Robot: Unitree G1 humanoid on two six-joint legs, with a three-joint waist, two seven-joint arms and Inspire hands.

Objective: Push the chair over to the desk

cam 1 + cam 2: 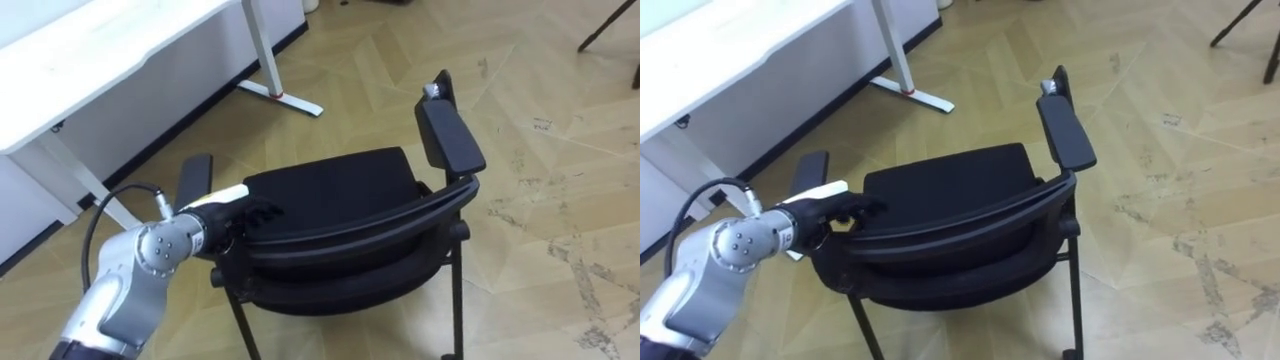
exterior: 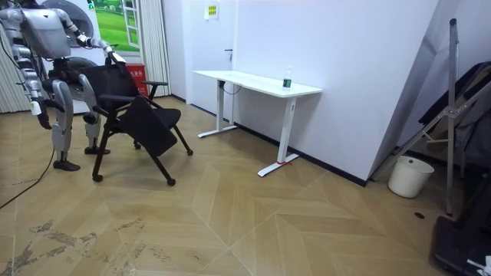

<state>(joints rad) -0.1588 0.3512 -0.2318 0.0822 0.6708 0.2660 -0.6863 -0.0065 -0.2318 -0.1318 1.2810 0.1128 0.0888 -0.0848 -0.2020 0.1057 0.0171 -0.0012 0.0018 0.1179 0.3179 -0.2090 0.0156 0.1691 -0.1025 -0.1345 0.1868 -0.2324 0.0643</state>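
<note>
Black armchair upright on wood floor, near desk.

the room was bright and evenly lit from above, with no hard shadows. the white desk top glared almost blank beside me. the black chair swallowed detail, only a thin sheen running along its back rim. the wooden floor carried a soft pale gloss; faint shade lay under the desk.

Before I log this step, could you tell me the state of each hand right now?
Left hand: starting to close on the chair, at its backrest's top edge.
Right hand: hangs by the robot's side; open, empty.
</note>
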